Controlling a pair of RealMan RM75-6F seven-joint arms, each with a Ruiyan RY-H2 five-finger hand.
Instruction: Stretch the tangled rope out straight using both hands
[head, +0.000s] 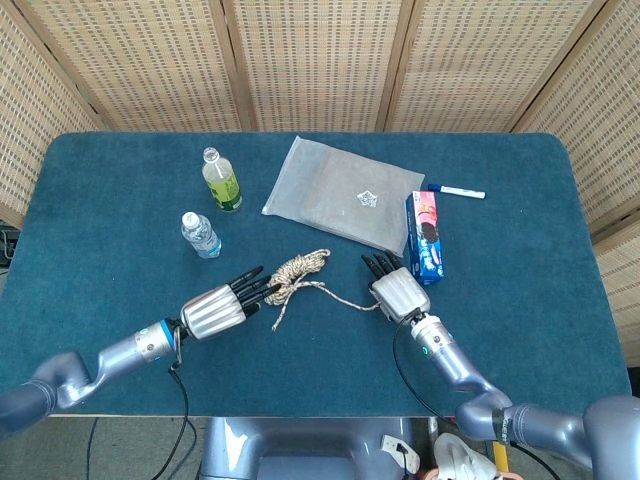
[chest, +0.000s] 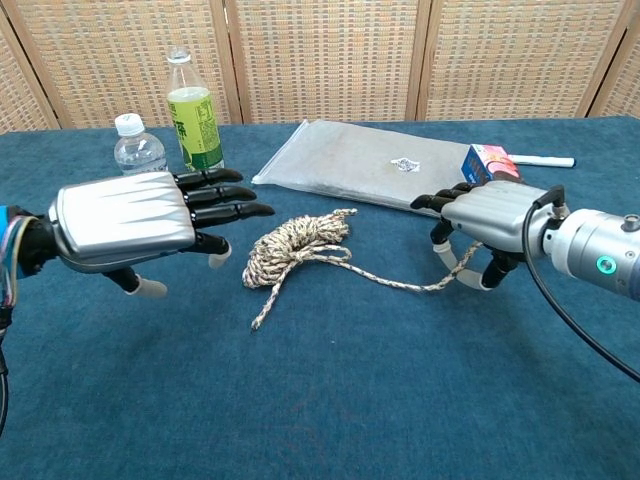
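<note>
The tangled rope (head: 296, 271) lies mid-table as a beige coiled bundle (chest: 296, 243). One strand (chest: 400, 283) runs right from it to my right hand (head: 399, 295). That hand (chest: 487, 217) hovers palm down, and its curled fingers pinch the strand's end just above the cloth. My left hand (head: 216, 310) reaches in from the left with fingers stretched out and apart. In the chest view the left hand (chest: 128, 216) holds nothing. Its fingertips (chest: 250, 209) reach over the bundle's left side.
A green drink bottle (head: 222, 181) and a small water bottle (head: 200, 234) stand behind the left hand. A grey flat pouch (head: 338, 195), a biscuit box (head: 426, 235) and a marker (head: 458, 190) lie behind the right hand. The blue table cloth (head: 520, 300) covers the table.
</note>
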